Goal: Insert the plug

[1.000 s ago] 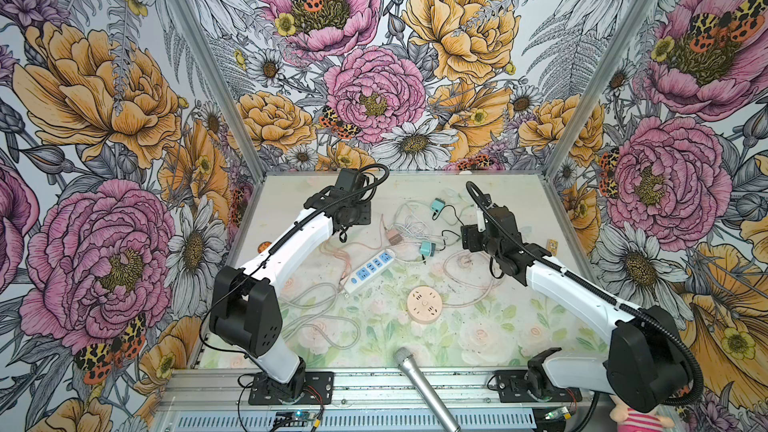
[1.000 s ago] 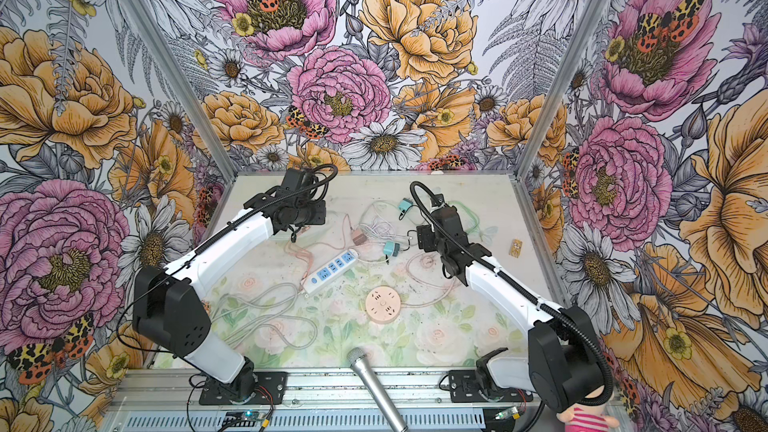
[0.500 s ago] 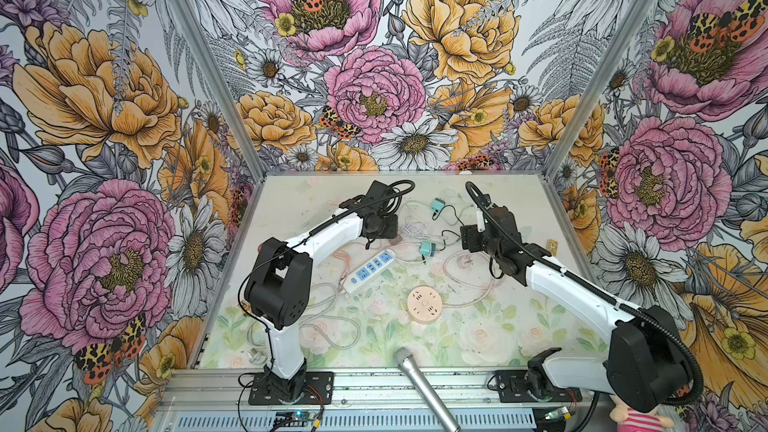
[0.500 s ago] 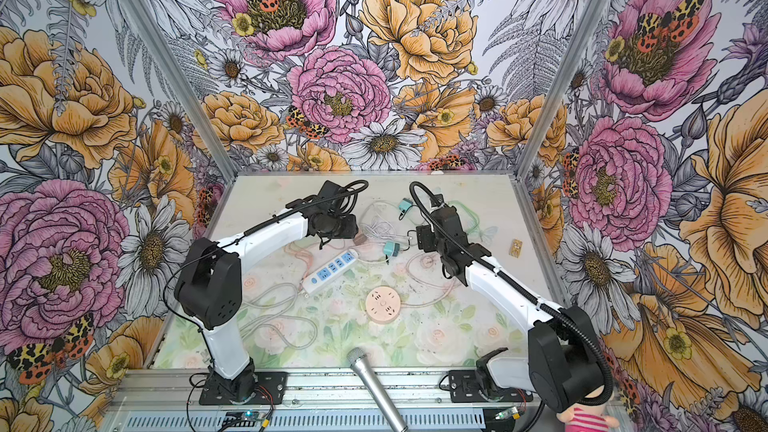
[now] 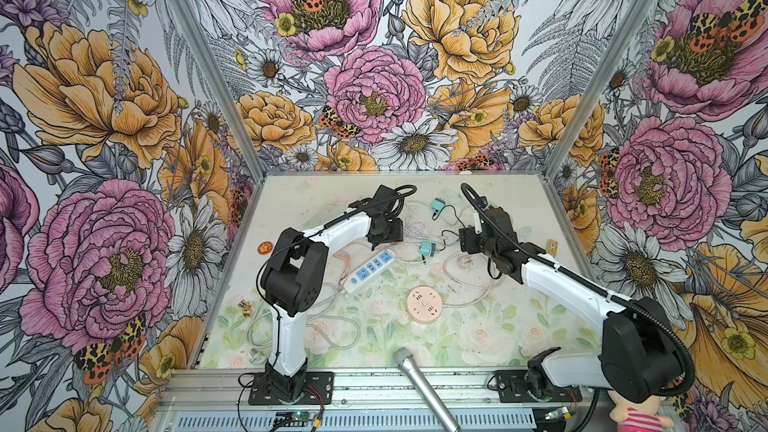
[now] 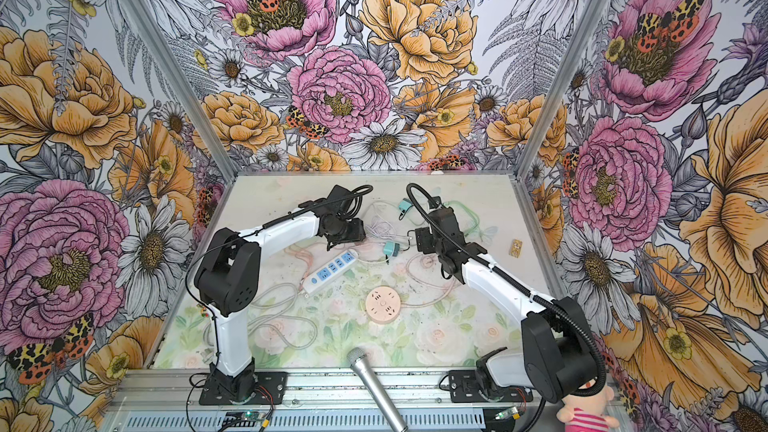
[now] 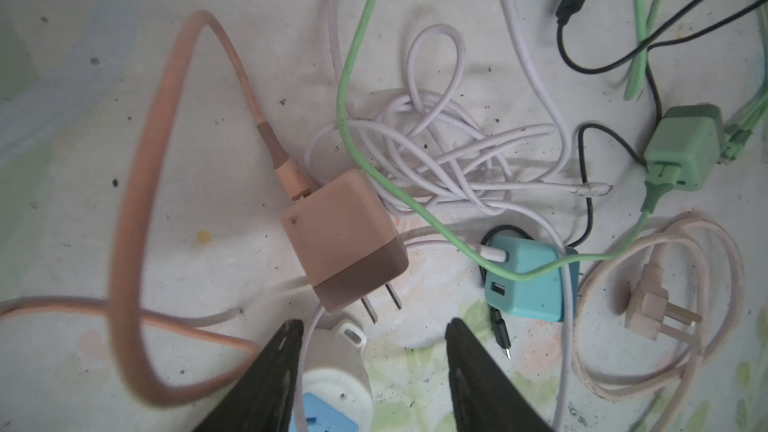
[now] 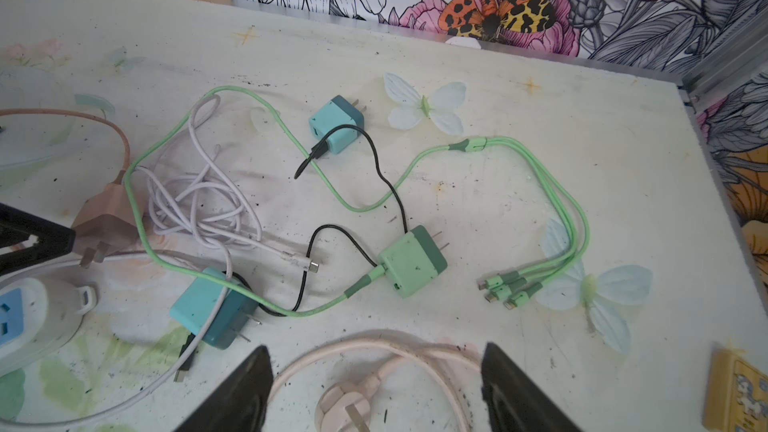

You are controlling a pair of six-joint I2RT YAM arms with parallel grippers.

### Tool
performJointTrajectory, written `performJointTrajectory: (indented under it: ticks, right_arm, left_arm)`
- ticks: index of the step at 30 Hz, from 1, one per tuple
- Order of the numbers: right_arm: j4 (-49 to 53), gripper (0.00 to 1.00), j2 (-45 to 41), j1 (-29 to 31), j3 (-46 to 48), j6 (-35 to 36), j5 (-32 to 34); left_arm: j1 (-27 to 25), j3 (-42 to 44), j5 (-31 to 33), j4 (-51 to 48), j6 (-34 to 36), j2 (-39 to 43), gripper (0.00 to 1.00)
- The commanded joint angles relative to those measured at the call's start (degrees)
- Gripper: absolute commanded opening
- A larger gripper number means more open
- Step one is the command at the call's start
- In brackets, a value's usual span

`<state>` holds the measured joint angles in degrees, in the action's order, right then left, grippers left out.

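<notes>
A tan-pink two-prong charger plug [image 7: 340, 238] lies flat on the table, its prongs pointing at my left gripper [image 7: 372, 334]. That gripper is open and holds nothing; it hangs just over the end of the white power strip [image 7: 336, 371] with blue sockets [image 5: 372, 265]. My right gripper [image 8: 376, 351] is open above a pale pink three-pin plug [image 8: 353, 405] and its looped cable, touching neither. In both top views the two grippers [image 5: 384, 238] [image 5: 467, 238] face each other across the cable pile at mid-table.
A round pink socket [image 5: 424, 305] sits near the front. Teal chargers [image 8: 216, 309] [image 8: 336, 124], a green charger [image 8: 411, 263] with a multi-head cable, and a white cable tangle [image 7: 436, 147] crowd the middle. A microphone [image 5: 419, 384] leans in at the front; a yellow card [image 5: 552, 246] lies right.
My left arm has swung right from the back left to above the strip's far end, and its jaws now stand wider. The right arm has moved slightly.
</notes>
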<state>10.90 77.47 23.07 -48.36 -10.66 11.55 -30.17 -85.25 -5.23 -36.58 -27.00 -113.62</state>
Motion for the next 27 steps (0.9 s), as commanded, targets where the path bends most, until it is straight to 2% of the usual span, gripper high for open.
performJointTrajectory:
  ticks: [1,11,19,23,27]
  right_arm:
    - [-1.34,0.8,0.14,0.39,-0.67,0.46,0.19]
    - [-1.32,0.8,0.94,0.38,-0.46,0.46,0.12]
    - [-1.32,0.81,0.62,0.35,0.18,0.55,0.25]
    - [-1.34,0.81,0.49,0.38,0.55,0.81,0.46]
    - [-1.34,0.81,0.47,0.29,0.63,0.98,0.51]
  left_arm:
    - [0.93,-1.47,-0.05,1.26,-3.28,-1.23,0.6]
    - [-0.04,-4.45,0.33,1.25,-5.32,-5.67,0.62]
    - [-0.44,-6.26,3.66,1.16,-8.4,-8.44,0.6]
    - [-0.17,-5.64,3.89,1.07,-8.18,-8.57,0.48]
    - [0.7,-4.16,4.6,0.89,-6.07,-6.53,0.4]
